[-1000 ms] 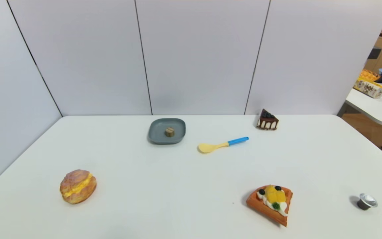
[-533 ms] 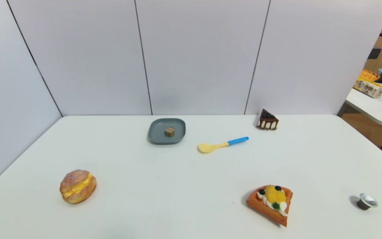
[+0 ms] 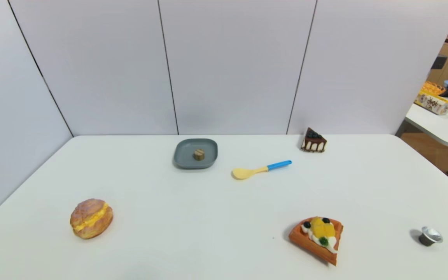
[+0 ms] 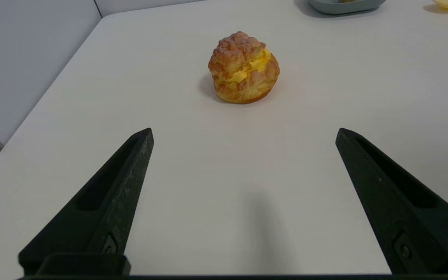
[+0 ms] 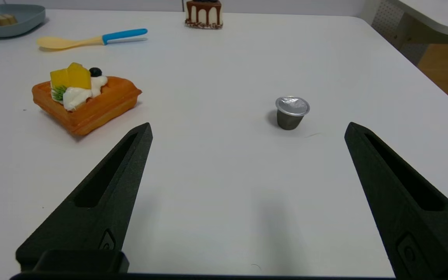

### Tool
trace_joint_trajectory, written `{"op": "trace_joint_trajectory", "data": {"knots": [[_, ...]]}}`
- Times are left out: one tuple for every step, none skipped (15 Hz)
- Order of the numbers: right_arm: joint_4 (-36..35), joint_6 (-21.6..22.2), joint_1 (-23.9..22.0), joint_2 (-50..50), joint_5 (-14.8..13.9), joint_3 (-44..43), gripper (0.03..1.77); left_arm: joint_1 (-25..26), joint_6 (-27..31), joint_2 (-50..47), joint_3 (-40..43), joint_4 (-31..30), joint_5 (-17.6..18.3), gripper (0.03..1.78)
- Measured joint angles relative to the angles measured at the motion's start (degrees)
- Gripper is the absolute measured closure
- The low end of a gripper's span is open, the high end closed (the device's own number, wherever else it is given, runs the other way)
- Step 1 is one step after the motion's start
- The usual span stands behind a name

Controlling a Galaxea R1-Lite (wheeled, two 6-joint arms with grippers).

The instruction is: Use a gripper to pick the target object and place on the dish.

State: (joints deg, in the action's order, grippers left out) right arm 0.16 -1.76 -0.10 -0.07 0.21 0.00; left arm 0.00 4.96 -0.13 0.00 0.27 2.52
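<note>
The small tan-brown cork-like cylinder [image 3: 198,154] stands on the grey-blue square dish [image 3: 185,157] at the back of the table, and shows again on the dish [image 5: 25,17] as a tan stub [image 5: 5,19] in the right wrist view. Neither arm appears in the head view. My left gripper [image 4: 243,132] is open over bare table near the front left, empty. My right gripper [image 5: 247,128] is open near the front right, empty, far from the dish.
A cream puff [image 3: 91,218] lies front left, a fruit waffle [image 3: 318,238] front right, a silver-rimmed capsule cup [image 3: 429,235] far right. A yellow spoon with a blue handle [image 3: 261,169] and a chocolate cake slice [image 3: 313,140] lie near the back. Panel walls close the back and left.
</note>
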Motion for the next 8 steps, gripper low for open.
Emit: {"op": "trace_joint_trajectory", "data": {"knots": [[-0.02,-0.33,0.0,0.0,0.0,0.0,0.09,0.0,0.02,0.02,0.0,0.0,0.01,0.12],[0.0,-0.45,0.0,0.0,0.06,0.0,0.09,0.0,0.05,0.02,0.0,0.0,0.01,0.12],[-0.09,0.18,0.0,0.0,-0.07,0.0,0.09,0.0,0.02,0.02,0.0,0.0,0.01,0.12],[-0.27,0.99,0.0,0.0,-0.16,0.0,0.09,0.0,0.02,0.02,0.0,0.0,0.01,0.12],[-0.27,1.29,0.0,0.0,-0.16,0.0,0.09,0.0,0.02,0.02,-0.02,-0.02,0.01,0.12],[-0.16,0.88,0.0,0.0,0.0,0.0,0.09,0.0,0.0,0.02,-0.02,-0.02,0.01,0.12],[-0.16,0.9,0.0,0.0,-0.1,0.0,0.09,0.0,0.0,0.02,-0.02,0.0,0.0,0.12],[-0.16,0.9,0.0,0.0,-0.11,0.0,0.09,0.0,-0.01,0.02,0.0,-0.02,0.01,0.12]]}}
